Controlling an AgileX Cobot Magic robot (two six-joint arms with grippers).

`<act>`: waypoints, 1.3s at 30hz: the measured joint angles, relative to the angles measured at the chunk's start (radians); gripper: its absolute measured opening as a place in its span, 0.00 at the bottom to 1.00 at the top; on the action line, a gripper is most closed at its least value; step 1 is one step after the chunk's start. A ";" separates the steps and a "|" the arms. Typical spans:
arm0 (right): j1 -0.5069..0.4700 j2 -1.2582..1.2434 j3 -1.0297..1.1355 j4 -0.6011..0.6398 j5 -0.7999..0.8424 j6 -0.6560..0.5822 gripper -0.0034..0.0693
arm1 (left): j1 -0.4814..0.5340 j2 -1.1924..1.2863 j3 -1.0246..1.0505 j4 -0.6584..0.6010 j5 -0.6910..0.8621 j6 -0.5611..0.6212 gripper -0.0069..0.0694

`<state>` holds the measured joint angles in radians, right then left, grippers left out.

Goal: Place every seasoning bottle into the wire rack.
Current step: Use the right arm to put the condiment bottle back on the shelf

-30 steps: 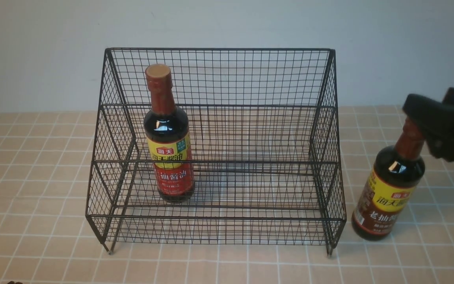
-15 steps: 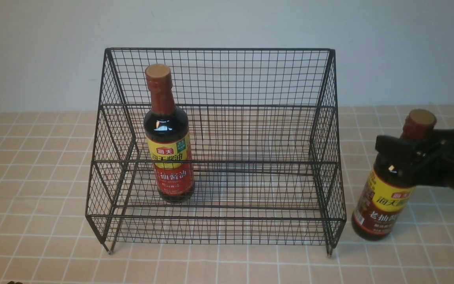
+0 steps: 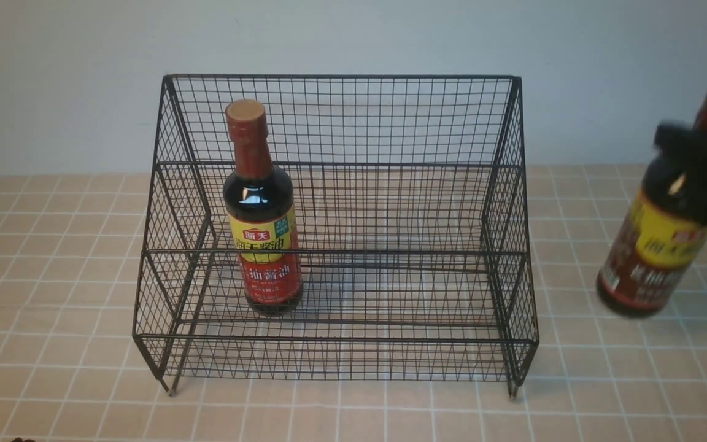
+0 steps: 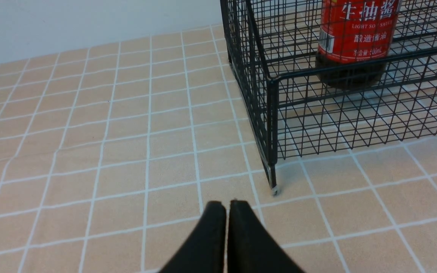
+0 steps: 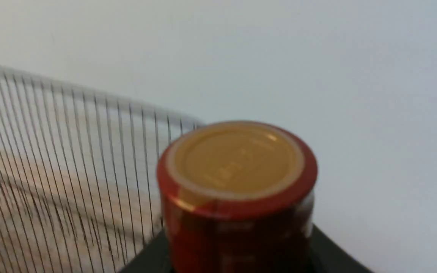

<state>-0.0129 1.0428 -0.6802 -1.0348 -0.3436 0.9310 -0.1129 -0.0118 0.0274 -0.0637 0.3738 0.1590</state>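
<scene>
The black wire rack (image 3: 341,116) stands mid-table. A seasoning bottle with a bright red label (image 3: 262,212) stands upright on its lower shelf at the left; its base (image 4: 355,34) also shows in the left wrist view. The brown-label bottle (image 3: 660,245) hangs tilted in the air right of the rack, off the table. My right gripper (image 3: 697,159) is shut on its neck below the tan cap (image 5: 237,159). My left gripper (image 4: 227,206) is shut and empty, low over the tiles near the rack's front left foot (image 4: 274,189).
The tan tiled table (image 3: 59,276) runs left, right and in front of the rack. A pale wall (image 3: 353,37) rises behind it. The rack's mesh side (image 5: 51,163) lies close beside the lifted bottle.
My right gripper dropped onto the brown-label bottle's neck, closed on it and lifted it off the table, up and to the right. The left gripper and the red-label bottle stayed still.
</scene>
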 joint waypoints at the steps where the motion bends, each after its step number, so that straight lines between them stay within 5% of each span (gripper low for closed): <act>1: 0.000 -0.023 -0.026 -0.030 -0.013 0.043 0.42 | 0.001 0.000 0.000 0.000 0.000 0.000 0.08; 9: 0.000 -0.042 -0.218 -0.247 -0.213 0.348 0.42 | 0.001 0.000 0.000 0.000 0.000 0.000 0.08; 15: 0.024 0.045 -0.321 -0.306 -0.367 0.455 0.42 | 0.001 0.000 0.000 0.000 0.000 0.000 0.08; 26: 0.309 0.263 -0.425 -0.324 -0.167 0.384 0.42 | 0.001 0.000 0.000 0.000 0.001 0.000 0.08; 39: 0.352 0.435 -0.485 -0.230 -0.070 0.346 0.42 | 0.001 0.000 0.000 0.000 0.001 0.000 0.08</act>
<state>0.3395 1.4773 -1.1648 -1.2647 -0.4136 1.2773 -0.1121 -0.0118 0.0274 -0.0637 0.3749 0.1590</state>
